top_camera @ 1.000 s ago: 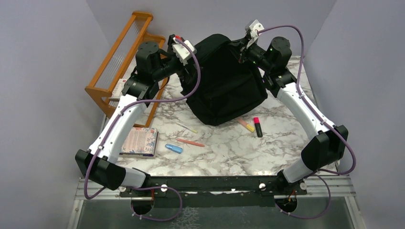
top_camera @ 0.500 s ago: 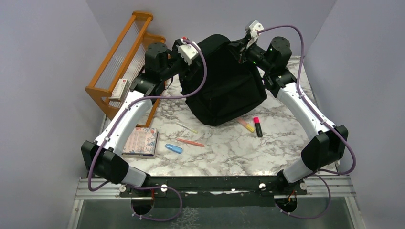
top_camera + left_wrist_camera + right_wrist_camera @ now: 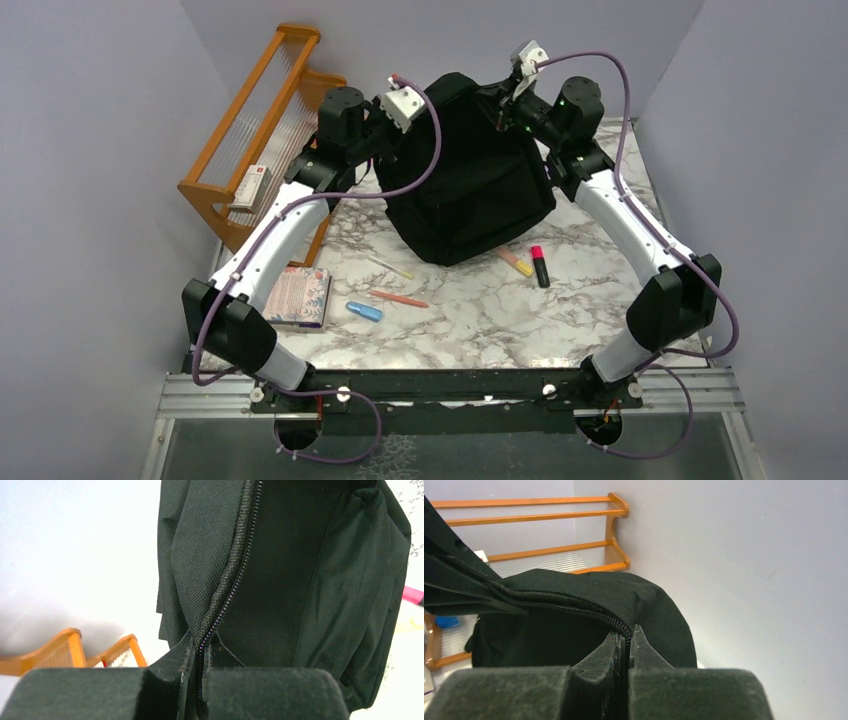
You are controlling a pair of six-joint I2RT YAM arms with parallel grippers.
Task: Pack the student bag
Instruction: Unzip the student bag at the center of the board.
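Moved: left arm has swung in toward the bag over the last second.
Left gripper: clenched on the bag's zip edge.
Right gripper: clenched on the zip seam.
Bag: upright at the back of the table.
Table: white marble pattern; notebook and highlighter in front of the bag.
Room: plain pale walls; wooden rack at back left.

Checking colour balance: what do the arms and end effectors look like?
The left arm and right arm: white links, black joint housings, a purple cable looping along each. The left end effector and right end effector: blocky dark fingers, white wrist block.
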